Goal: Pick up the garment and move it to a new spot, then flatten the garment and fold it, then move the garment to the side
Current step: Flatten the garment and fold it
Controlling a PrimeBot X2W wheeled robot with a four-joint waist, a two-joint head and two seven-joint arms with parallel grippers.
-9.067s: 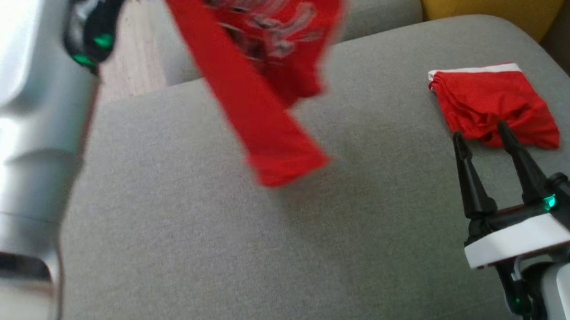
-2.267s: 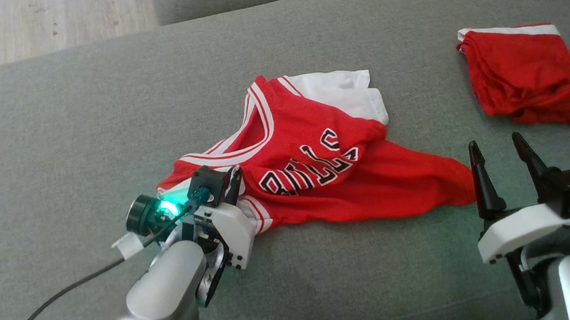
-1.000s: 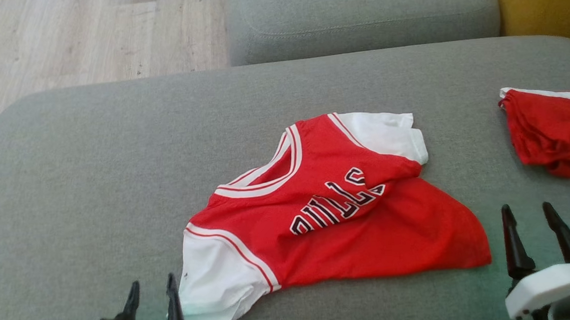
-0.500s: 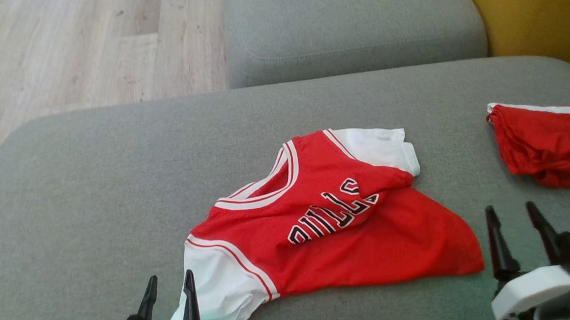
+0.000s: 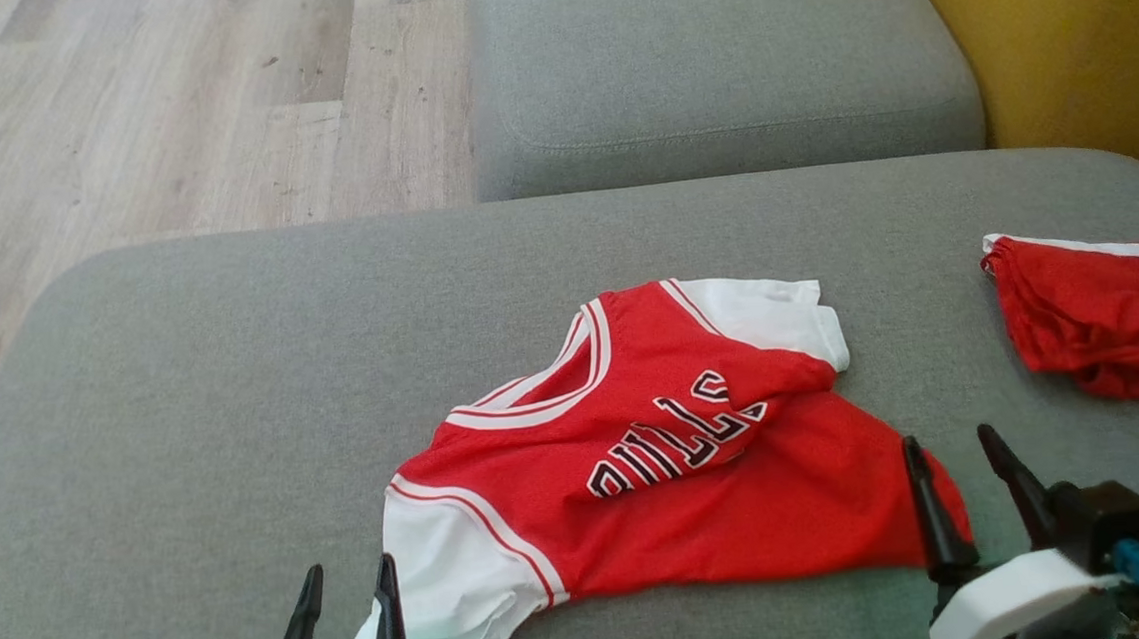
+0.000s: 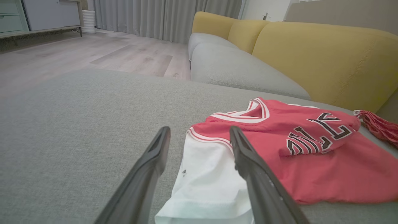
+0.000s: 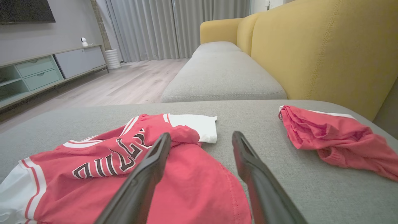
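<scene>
DESK: Where is the garment?

PHOTOGRAPHER: A red basketball jersey (image 5: 682,492) lies front up in the middle of a grey sofa cushion (image 5: 185,407). It is rumpled, and a fold runs across its black-and-white chest lettering (image 5: 673,438). The neckline faces the far side of the cushion. The near white sleeve (image 5: 438,589) points toward the robot's left, and the far white sleeve (image 5: 769,311) lies on the far right of the jersey.

DESK: And the arms?

PHOTOGRAPHER: The left pincer (image 5: 350,575) stands wide and empty at the near edge. In the left wrist view its fingers bracket the edge of the near white sleeve, though whether they touch the cloth cannot be told. The right pincer (image 5: 946,437) is equally wide and holds nothing. It is poised at the jersey's lower right corner, with one finger over the red hem and the other over bare cushion.

DESK: Anything else in frame?

PHOTOGRAPHER: A pair of red shorts (image 5: 1101,322) with a white waistband sits crumpled well apart from the jersey. They lie on the robot's right side of the same cushion, near the yellow backrest (image 5: 1061,34). A second grey cushion (image 5: 712,59) lies beyond, with pale wood floor (image 5: 164,107) to its left.
</scene>
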